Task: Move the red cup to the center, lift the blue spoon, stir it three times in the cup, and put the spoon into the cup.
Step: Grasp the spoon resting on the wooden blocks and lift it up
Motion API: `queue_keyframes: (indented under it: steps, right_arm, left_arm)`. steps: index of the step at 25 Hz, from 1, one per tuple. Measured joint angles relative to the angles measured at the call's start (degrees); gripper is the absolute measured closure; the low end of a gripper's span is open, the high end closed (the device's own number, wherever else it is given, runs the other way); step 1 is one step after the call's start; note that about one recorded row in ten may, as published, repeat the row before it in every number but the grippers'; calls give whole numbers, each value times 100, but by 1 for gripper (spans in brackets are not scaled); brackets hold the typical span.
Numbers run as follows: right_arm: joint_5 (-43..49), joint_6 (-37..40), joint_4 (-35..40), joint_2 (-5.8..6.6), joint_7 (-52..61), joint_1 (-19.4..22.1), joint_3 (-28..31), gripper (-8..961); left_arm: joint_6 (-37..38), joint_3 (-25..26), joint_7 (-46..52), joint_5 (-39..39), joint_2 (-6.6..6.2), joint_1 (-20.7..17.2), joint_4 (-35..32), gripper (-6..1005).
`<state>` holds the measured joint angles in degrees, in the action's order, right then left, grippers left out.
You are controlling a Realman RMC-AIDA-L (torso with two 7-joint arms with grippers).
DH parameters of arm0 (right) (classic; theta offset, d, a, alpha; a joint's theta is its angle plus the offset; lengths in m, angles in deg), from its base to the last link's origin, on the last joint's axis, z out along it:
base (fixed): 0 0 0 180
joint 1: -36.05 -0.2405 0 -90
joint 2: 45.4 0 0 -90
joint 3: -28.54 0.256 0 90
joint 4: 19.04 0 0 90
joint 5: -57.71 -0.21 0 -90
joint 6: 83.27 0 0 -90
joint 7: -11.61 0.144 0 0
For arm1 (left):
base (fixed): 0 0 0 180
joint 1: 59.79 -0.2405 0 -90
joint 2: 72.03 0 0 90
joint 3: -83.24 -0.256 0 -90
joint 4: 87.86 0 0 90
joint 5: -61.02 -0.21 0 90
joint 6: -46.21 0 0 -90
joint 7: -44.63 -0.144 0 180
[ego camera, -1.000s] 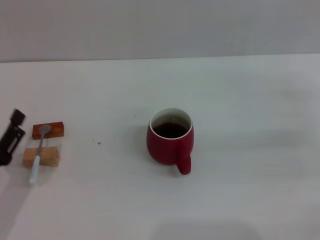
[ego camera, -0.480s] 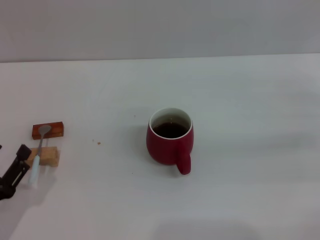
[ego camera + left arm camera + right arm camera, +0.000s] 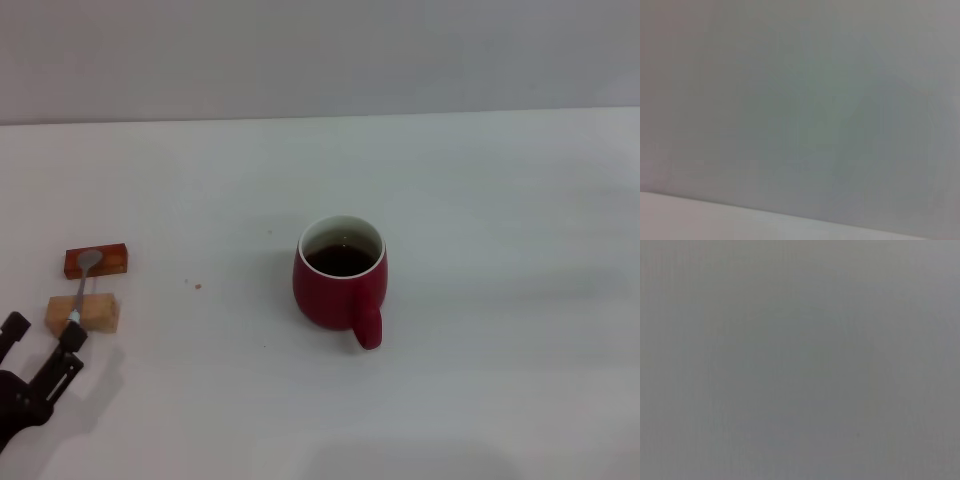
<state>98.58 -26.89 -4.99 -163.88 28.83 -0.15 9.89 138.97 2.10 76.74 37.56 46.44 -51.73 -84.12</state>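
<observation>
Left hand: I see its fingers spread apart, empty, one tip at the blue spoon handle's end.
Red cup: mid-worktop, well apart.

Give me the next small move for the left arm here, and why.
Probably bring the open left gripper around the blue spoon's handle end. In the head view its open fingers sit at the near end of the handle, while the spoon lies across the two wooden blocks. The red cup already stands near the middle with dark liquid in it. The right gripper is out of view.
</observation>
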Motion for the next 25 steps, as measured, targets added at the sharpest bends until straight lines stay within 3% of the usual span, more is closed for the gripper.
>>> queue_keyframes:
  steps: [25]
  right_arm:
    - [1,41,-71,17,-16,-19,-50,510]
  left_arm:
    - [-678,-163,112,0,0,-7,4,202]
